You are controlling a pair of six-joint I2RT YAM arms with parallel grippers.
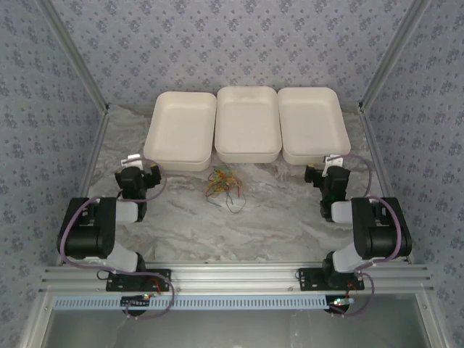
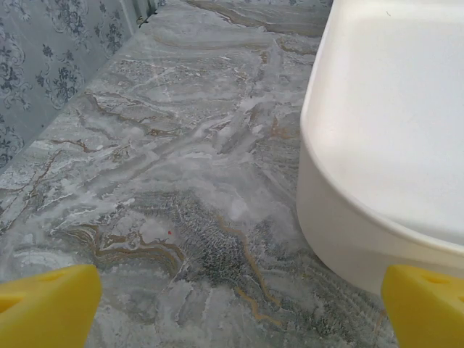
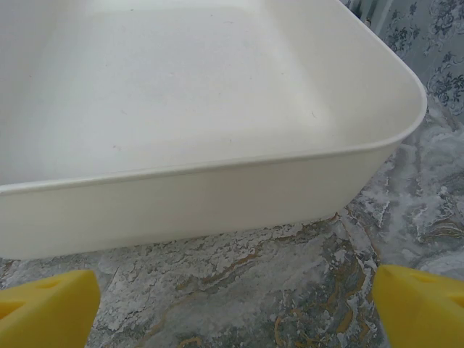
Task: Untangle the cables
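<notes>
On the table point(image 1: 290, 210) between the arms, the cables point(image 1: 223, 184) lay in a seemingly light, limp tangle, probably best pinched at an outer loop, while the left gripper point(image 1: 139, 165) and right gripper point(image 1: 328, 168) gaped wide, empty.

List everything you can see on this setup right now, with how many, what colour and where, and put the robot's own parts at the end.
table: one, grey marble pattern, under everything
trays: three, white, empty, side by side along the table's far edge
cables: one small tangle, red, yellow-orange and green, on the table just in front of the trays, between the arms
walls: blue-grey patterned, around the table
rail: one, silver metal, at the near edge
arms: two, black and white, bolted to the rail, left and right
left end effector: yellow fingertips, open, empty, beside a tray
right end effector: yellow fingertips, open, empty, facing a tray
</notes>
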